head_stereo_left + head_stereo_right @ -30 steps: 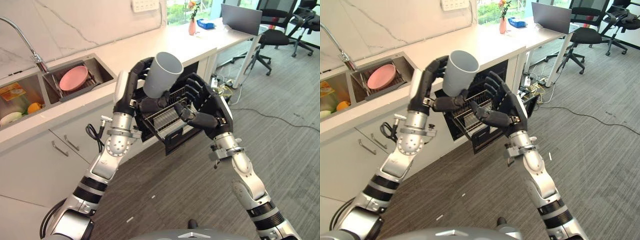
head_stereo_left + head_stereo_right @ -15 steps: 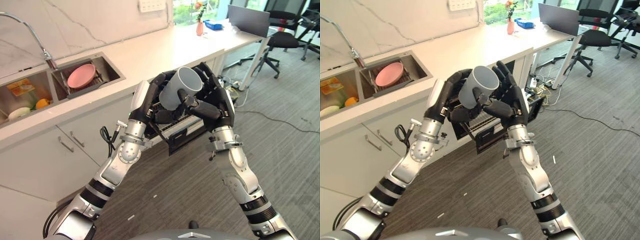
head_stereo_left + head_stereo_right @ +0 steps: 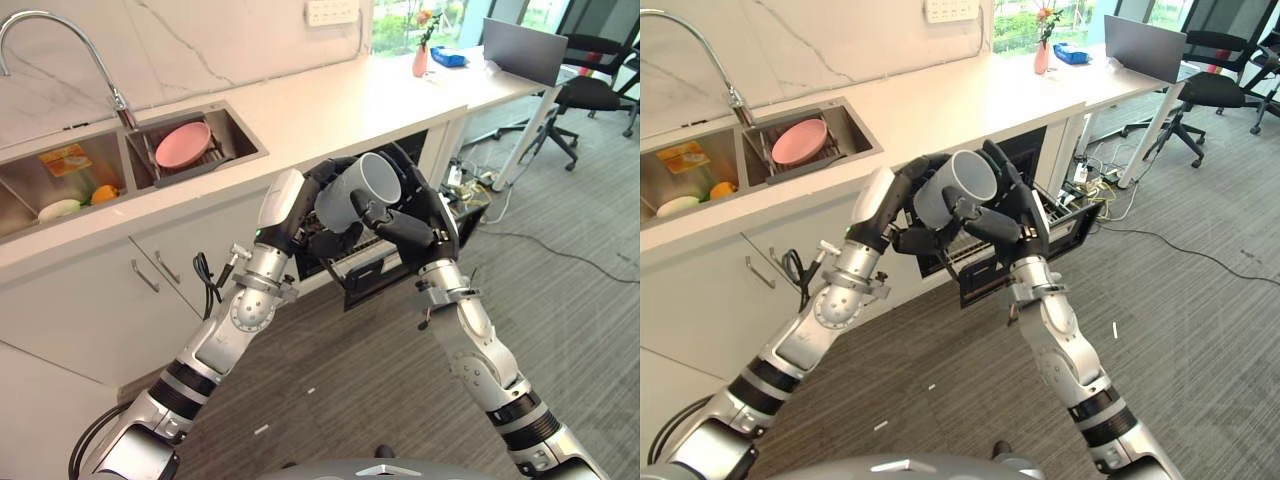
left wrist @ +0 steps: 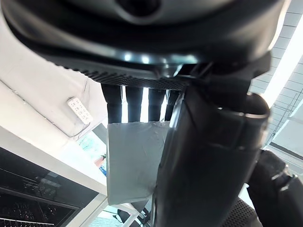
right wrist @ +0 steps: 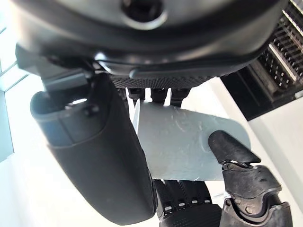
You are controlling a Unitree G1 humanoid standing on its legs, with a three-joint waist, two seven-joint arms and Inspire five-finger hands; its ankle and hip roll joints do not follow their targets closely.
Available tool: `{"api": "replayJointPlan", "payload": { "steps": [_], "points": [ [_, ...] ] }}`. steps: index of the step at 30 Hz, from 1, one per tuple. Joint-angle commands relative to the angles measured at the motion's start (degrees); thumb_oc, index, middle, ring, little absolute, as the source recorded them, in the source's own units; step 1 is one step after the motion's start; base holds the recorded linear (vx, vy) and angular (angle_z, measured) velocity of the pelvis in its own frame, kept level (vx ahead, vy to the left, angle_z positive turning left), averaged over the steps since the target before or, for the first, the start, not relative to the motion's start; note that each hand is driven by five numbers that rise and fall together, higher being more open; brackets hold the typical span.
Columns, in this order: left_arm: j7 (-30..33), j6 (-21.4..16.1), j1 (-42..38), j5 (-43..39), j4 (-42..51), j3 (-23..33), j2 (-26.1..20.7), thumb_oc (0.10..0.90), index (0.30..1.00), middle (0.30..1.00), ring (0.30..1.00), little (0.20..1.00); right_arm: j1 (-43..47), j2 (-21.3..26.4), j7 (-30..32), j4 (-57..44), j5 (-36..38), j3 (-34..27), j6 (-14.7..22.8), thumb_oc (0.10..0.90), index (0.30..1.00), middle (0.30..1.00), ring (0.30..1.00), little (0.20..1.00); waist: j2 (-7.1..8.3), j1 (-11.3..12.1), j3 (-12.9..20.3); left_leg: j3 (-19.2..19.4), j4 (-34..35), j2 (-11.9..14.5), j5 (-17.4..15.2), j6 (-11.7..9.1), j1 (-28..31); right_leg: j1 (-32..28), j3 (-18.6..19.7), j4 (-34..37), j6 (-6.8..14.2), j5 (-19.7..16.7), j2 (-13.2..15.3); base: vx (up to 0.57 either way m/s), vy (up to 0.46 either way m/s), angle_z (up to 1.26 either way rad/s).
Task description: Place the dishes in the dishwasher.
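Grey cup [image 3: 358, 191] gripped by left hand [image 3: 300, 205], right hand [image 3: 415, 215] still open.

The white counter [image 3: 330, 105] holds a sink [image 3: 230, 150] and a pink vase [image 3: 420, 62].

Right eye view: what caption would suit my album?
The left hand, with the right still open beside it, clasps a grey cup before the open dishwasher.

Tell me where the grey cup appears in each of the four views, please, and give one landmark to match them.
Left eye view: grey cup at centre, between both hands.
Right eye view: centre, mouth facing upper right.
Left wrist view: pale wall beyond the left robot hand.
Right wrist view: pale wall beyond the right robot hand.
Shared landmark: dishwasher rack.
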State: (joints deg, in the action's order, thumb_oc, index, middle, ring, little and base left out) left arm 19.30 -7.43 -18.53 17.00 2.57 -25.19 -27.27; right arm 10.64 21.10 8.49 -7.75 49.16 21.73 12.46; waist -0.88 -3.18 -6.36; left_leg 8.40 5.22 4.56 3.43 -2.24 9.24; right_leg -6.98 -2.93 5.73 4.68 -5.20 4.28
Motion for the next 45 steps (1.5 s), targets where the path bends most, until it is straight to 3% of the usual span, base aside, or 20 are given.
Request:
{"api": "replayJointPlan", "payload": {
  "steps": [1,2,3,4,5,15,16,17,25,36,40,42,43,44,45],
  "points": [
    [0.18,-6.35,-8.55,3.32,6.36,-3.0,-0.45,0.4,0.3,0.3,0.3,0.3,7.81,-1.02,-5.92,-4.13,6.45,1.07,2.15,0.8,0.9,0.9,0.9,0.9,2.0,0.44,3.27,0.5,-0.22,2.44,-3.85,-3.95,1.21,-2.05,-0.42,-1.0,4.49,4.22,4.24,0.0,0.0,0.0],
    [0.03,-6.46,-8.86,4.06,6.79,-3.27,-0.91,0.4,0.3,0.3,0.3,0.3,7.63,-0.93,-5.9,-3.93,7.11,0.83,2.25,0.77,0.855,0.855,0.855,0.855,2.04,0.47,3.27,0.47,-0.22,2.44,-3.86,-3.98,1.16,-2.02,-0.47,-1.0,4.5,4.2,4.27,0.0,0.0,0.0],
    [0.03,-6.46,-8.86,4.06,6.79,-3.27,-0.91,0.4,0.3,0.3,0.3,0.3,7.63,-0.93,-5.9,-3.93,7.11,0.83,2.25,0.77,0.855,0.855,0.855,0.855,2.04,0.47,3.27,0.47,-0.22,2.44,-3.86,-3.98,1.16,-2.02,-0.47,-1.0,4.5,4.2,4.27,0.0,0.0,0.0],
    [-0.22,-6.7,-9.04,4.35,7.33,-3.41,-1.25,0.4,0.3,0.3,0.3,0.3,7.68,-1.0,-5.95,-3.83,7.51,0.73,2.27,0.424,0.335,0.335,0.335,0.335,2.06,0.54,3.26,0.39,-0.22,2.46,-3.84,-4.01,1.12,-1.98,-0.51,-1.02,4.51,4.2,4.27,0.0,0.0,0.0],
    [-0.42,-7.02,-9.45,4.89,7.83,-3.88,-1.61,0.4,0.3,0.3,0.3,0.3,7.7,-1.39,-6.11,-4.22,8.4,0.7,2.38,0.4,0.3,0.3,0.3,0.3,2.09,0.54,3.27,0.37,-0.22,2.49,-3.78,-4.04,1.06,-1.96,-0.59,-1.02,4.5,4.18,4.26,0.0,0.0,0.0],
    [-0.77,-7.73,-9.26,6.54,8.17,-5.14,-2.08,0.4,0.3,0.3,0.3,0.3,6.37,-2.82,-4.6,-4.44,6.34,-1.86,4.32,0.4,0.3,0.3,0.3,0.3,1.81,0.32,3.28,0.19,-0.22,2.65,-3.74,-4.13,0.88,-1.8,-1.0,-1.06,4.58,4.2,4.26,0.0,0.0,0.0],
    [-0.84,-7.72,-8.94,6.28,8.07,-4.97,-2.03,0.497,0.446,0.446,0.446,0.446,6.03,-3.23,-4.1,-4.33,5.8,-2.49,4.63,0.4,0.3,0.3,0.3,0.3,1.76,0.35,3.31,0.15,-0.22,2.68,-3.74,-4.14,0.86,-1.85,-1.1,-1.03,4.56,4.24,4.27,0.0,0.0,0.0],
    [-0.85,-7.69,-8.5,5.92,8.16,-4.68,-1.94,0.8,0.9,0.9,0.9,0.9,5.69,-3.74,-3.66,-4.48,5.42,-3.01,5.01,0.4,0.3,0.3,0.3,0.3,1.71,0.33,3.34,0.07,-0.22,2.69,-3.76,-4.14,0.87,-1.88,-1.15,-1.03,4.53,4.24,4.28,0.0,0.003,0.03],
    [0.08,-6.96,-4.42,2.87,6.75,-1.41,-1.13,0.8,0.9,0.9,0.9,0.9,3.84,-6.14,-0.34,-4.49,2.33,-7.07,7.48,0.4,0.3,0.3,0.3,0.3,1.6,0.65,3.47,-0.42,-0.22,2.73,-3.67,-4.16,0.79,-2.28,-1.76,-1.02,4.31,4.39,4.29,0.0,0.002,0.04],
    [5.29,-4.06,8.62,-1.6,2.47,10.21,-0.48,0.8,0.9,0.9,0.9,0.9,3.11,-8.19,6.25,-2.91,-1.47,-14.59,10.87,0.4,0.3,0.3,0.3,0.3,1.78,2.73,3.09,-2.23,-0.22,2.44,-3.16,-4.24,-0.19,-3.02,-4.17,-1.07,3.92,4.72,4.37,0.0,-0.001,0.12],
    [6.19,-3.54,12.61,-1.89,0.13,13.66,-0.96,0.8,0.9,0.9,0.9,0.9,3.4,-6.15,7.41,-0.7,-5.38,-16.55,9.71,0.4,0.3,0.3,0.3,0.3,1.9,3.69,2.79,-3.15,-0.22,2.39,-2.87,-4.42,-0.8,-3.19,-5.31,-1.09,3.83,4.87,4.46,0.0,-0.004,0.17],
    [5.47,-4.1,16.39,-2.83,-1.86,15.76,-2.0,0.8,0.9,0.9,0.9,0.9,4.66,-1.21,9.14,4.31,-14.32,-17.99,6.76,0.4,0.3,0.3,0.3,0.3,2.12,4.75,2.13,-4.18,-0.22,2.28,-3.01,-4.61,-1.5,-3.27,-6.32,-1.19,3.82,5.37,4.41,0.01,-0.012,0.25],
    [5.48,-4.11,16.37,-2.83,-1.84,15.78,-1.99,0.8,0.9,0.9,0.9,0.9,4.7,-1.2,9.14,4.31,-14.32,-17.99,6.78,0.4,0.3,0.3,0.3,0.3,2.12,4.71,2.01,-4.2,-0.22,2.24,-2.37,-4.53,-1.8,-2.94,-6.34,-1.31,3.75,4.88,4.45,0.01,-0.015,0.27],
    [4.71,-4.3,18.54,-3.01,-3.31,16.53,-2.96,0.8,0.9,0.9,0.9,0.9,6.43,4.02,11.75,8.16,-25.48,-19.13,4.58,0.4,0.3,0.3,0.3,0.3,2.3,5.75,1.41,-4.98,-0.22,2.25,-2.65,-4.65,-2.42,-2.89,-7.09,-1.25,3.88,5.35,4.35,-0.02,-0.01,0.26],
    [4.45,-4.33,19.23,-3.15,-3.92,16.45,-3.31,0.8,0.9,0.9,0.9,0.9,7.31,4.88,12.43,10.77,-25.87,-19.08,4.48,0.4,0.3,0.3,0.3,0.3,2.37,6.19,1.16,-5.39,-0.22,2.21,-2.49,-4.67,-2.81,-2.78,-7.52,-1.27,3.88,5.35,4.3,0.02,-0.012,0.16]
  ]
}}
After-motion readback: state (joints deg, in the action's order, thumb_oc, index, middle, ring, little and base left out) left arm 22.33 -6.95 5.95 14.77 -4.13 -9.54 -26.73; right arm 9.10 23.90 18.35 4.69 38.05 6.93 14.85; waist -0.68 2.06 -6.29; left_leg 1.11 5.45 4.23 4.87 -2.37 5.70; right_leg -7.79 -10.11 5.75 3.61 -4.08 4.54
